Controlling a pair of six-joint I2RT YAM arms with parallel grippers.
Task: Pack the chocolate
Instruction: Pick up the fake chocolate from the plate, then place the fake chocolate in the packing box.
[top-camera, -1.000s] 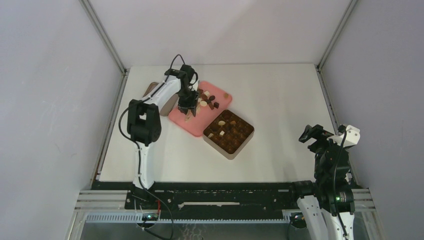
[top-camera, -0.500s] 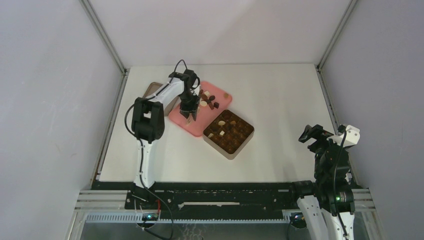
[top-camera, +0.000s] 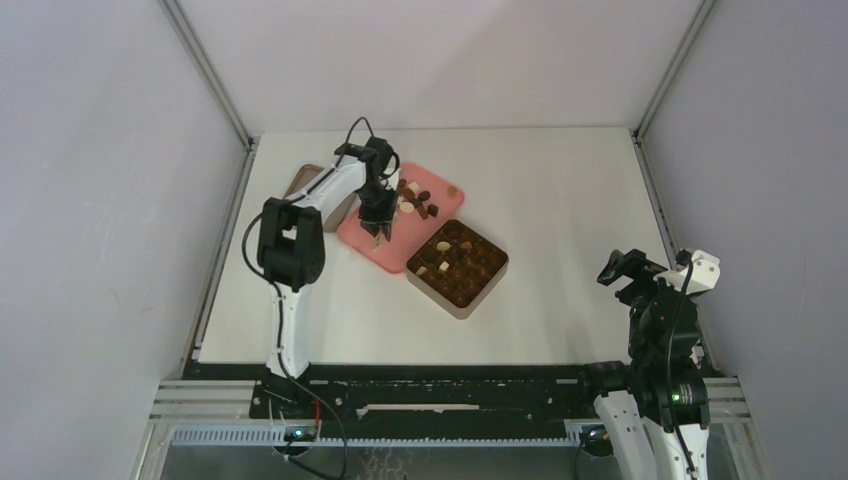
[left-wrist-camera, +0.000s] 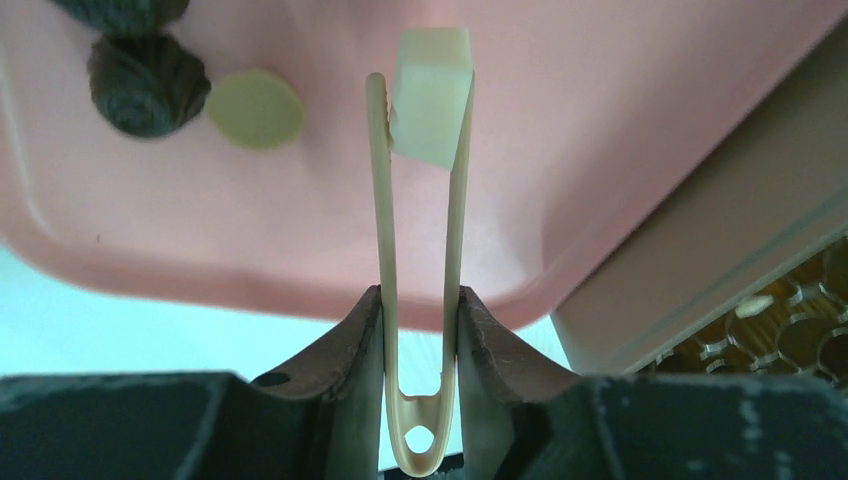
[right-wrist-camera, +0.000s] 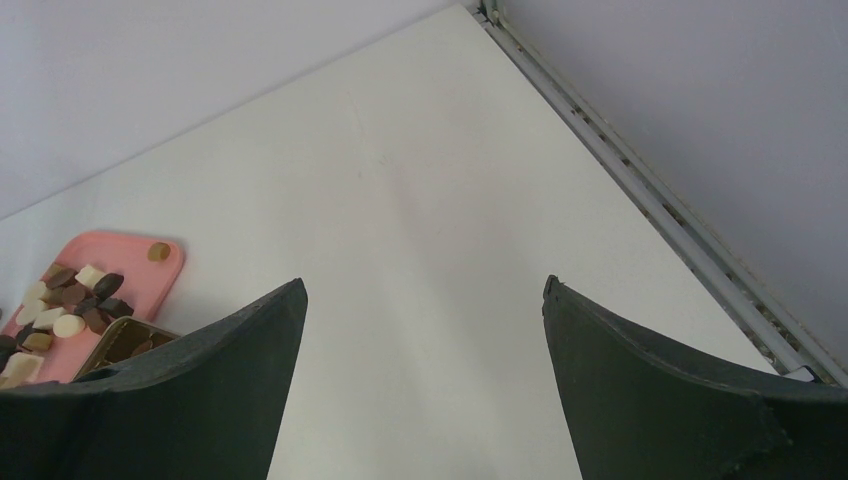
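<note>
My left gripper (top-camera: 378, 222) (left-wrist-camera: 420, 300) hangs over the pink tray (top-camera: 352, 240) (left-wrist-camera: 620, 120), shut on thin wooden tongs (left-wrist-camera: 384, 200). The tongs' tips pinch a cream-white square piece of chocolate (left-wrist-camera: 432, 95). Loose chocolate (top-camera: 415, 200) lies heaped on the tray, with a dark piece (left-wrist-camera: 147, 83) and a cream oval (left-wrist-camera: 256, 108) close to the tongs. The square tan tin (top-camera: 457, 262) (left-wrist-camera: 700, 260) sits just right of the tray with several pieces in its grid. My right gripper (top-camera: 625, 270) (right-wrist-camera: 424, 300) stands open far to the right, holding nothing.
A flat tan-brown lid-like thing (top-camera: 305, 181) lies left of the tray, partly behind the left arm. Grey walls with metal rails (right-wrist-camera: 640, 190) bound the white table (top-camera: 560, 200). The tray (right-wrist-camera: 110, 255) also shows in the right wrist view.
The left arm has barely moved over the tray, and its fingers have squeezed the tongs narrower. The right arm has not moved.
</note>
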